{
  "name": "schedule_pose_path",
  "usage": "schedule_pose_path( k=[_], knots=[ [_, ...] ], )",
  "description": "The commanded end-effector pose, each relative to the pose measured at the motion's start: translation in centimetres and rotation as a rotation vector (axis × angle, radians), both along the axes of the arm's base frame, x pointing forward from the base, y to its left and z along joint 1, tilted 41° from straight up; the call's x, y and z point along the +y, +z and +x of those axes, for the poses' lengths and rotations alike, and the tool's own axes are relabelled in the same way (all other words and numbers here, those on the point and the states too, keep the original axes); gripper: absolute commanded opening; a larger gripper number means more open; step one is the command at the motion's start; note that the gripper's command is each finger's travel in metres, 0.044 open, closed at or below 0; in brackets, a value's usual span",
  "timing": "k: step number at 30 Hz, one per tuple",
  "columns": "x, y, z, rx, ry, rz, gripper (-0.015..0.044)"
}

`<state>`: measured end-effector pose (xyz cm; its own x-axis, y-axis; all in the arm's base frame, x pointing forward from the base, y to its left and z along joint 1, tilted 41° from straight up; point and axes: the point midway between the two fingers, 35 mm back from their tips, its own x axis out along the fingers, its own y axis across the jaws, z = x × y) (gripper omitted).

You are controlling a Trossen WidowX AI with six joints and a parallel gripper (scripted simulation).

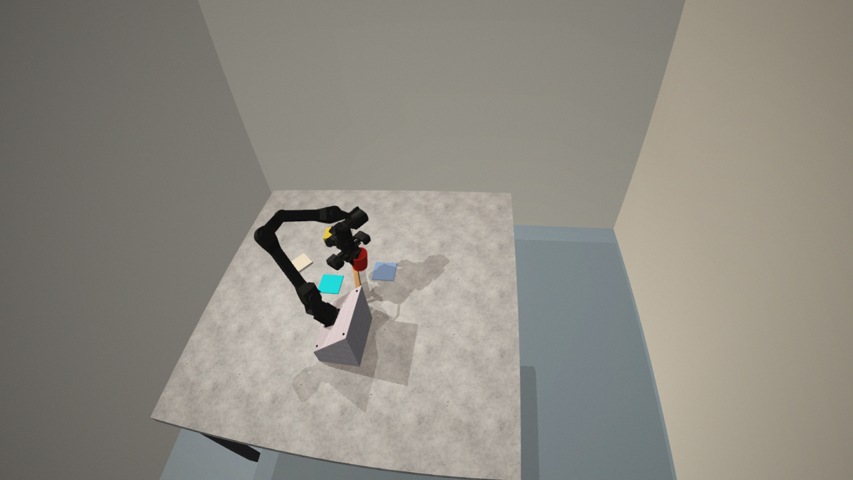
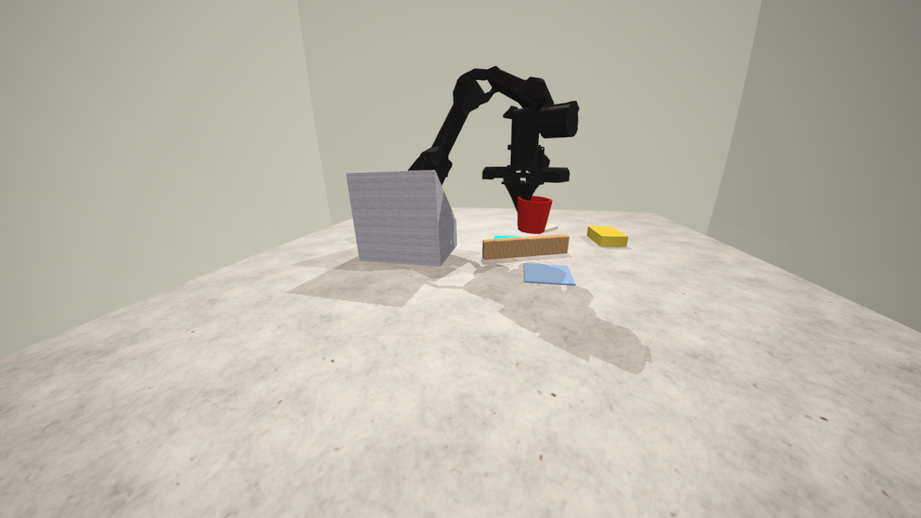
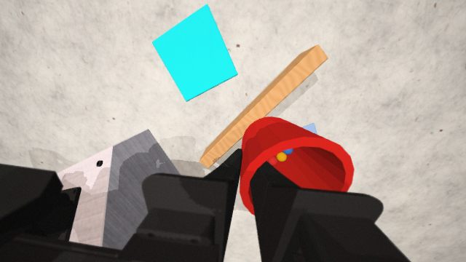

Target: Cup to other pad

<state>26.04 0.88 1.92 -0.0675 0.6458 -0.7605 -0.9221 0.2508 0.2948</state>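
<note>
My gripper [image 2: 523,203] [image 3: 245,153] is shut on the wall of the red cup [image 1: 360,259] [image 2: 534,216] [image 3: 269,132], one finger inside and one outside. The cup is held in the air, close to upright, above the area of the wooden bar. Several marbles [image 3: 282,156] show inside it: red, yellow and blue. The cyan pad [image 1: 330,284] [image 2: 506,237] [image 3: 196,54] lies on one side of the bar. The blue pad [image 1: 384,271] [image 2: 548,274] [image 3: 311,128] lies on the other side, mostly hidden by the cup in the wrist view. Both pads are bare where seen.
A wooden bar [image 1: 357,279] [image 2: 525,247] [image 3: 267,103] stands on the table between the two pads. A yellow block [image 1: 327,234] [image 2: 606,236] and a cream block [image 1: 302,262] [image 2: 552,227] lie farther off. The grey wedge-shaped base [image 1: 358,334] [image 2: 398,219] [image 3: 127,189] stands under the arm.
</note>
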Motion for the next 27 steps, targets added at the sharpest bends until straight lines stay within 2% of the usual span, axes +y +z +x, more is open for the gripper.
schedule_pose_path(
  k=[1, 27],
  knots=[
    [0.5, 0.6, -0.4, 0.001, -0.004, 0.002, 0.0],
    [3.6, 3.6, -2.6, 0.002, -0.004, 0.004, 0.0]
  ],
)
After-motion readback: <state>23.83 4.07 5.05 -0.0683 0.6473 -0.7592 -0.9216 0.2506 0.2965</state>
